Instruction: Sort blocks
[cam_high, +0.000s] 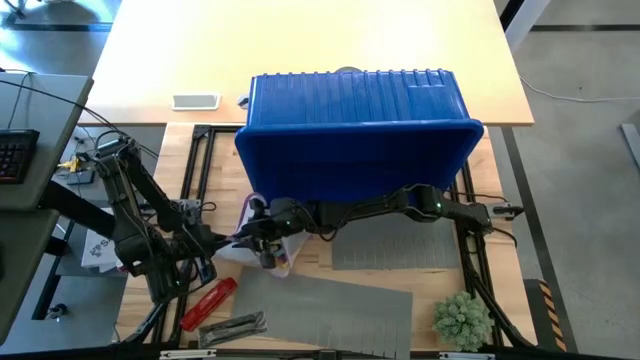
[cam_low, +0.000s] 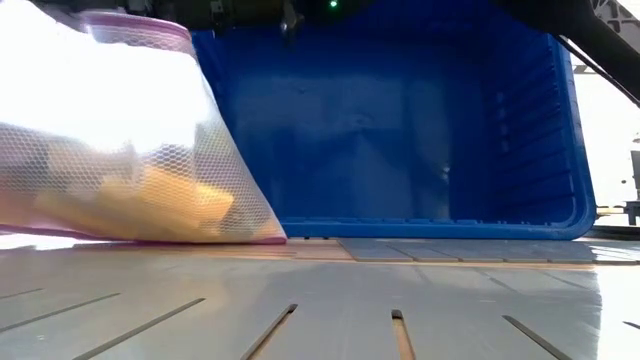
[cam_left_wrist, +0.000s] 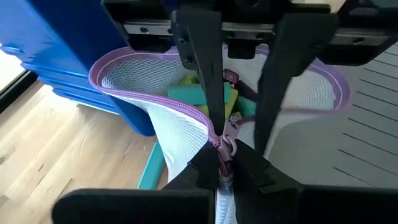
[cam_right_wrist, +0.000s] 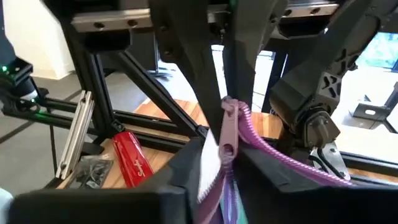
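The big blue bin (cam_high: 355, 135) lies tipped on its side on the tabletop (cam_high: 320, 50), with its open mouth facing the arms. Nothing shows inside it yet. A grey mat (cam_high: 330, 310) lies flat in front of it.

Next in size is the mesh bag (cam_low: 110, 150), white with a purple zipper edge, resting near the bin's left corner. The blocks (cam_left_wrist: 208, 96) are inside the bag. In the left wrist view, teal and yellow-green ones show through the open mouth. 1 teal block (cam_left_wrist: 151, 174) seems to lie outside, beside the bag.

The 2 arms meet at the bag. The left gripper (cam_left_wrist: 221, 165) has its jaws closed tight on the purple zipper edge. The right gripper (cam_right_wrist: 227, 149) also has its jaws pinched on the zipper edge, at the pull, from the other side.

A red tool (cam_high: 208, 302) and some small metal parts (cam_high: 232, 327) lie off to the left, out of the way.

The step in hand looks like opening the bag to get the blocks out. To do it well, both grips should stay firm on the thin edge. The arms should pull apart slowly and evenly, so the mouth gets wide. A hard tug could make the edge slip out or spill the blocks.
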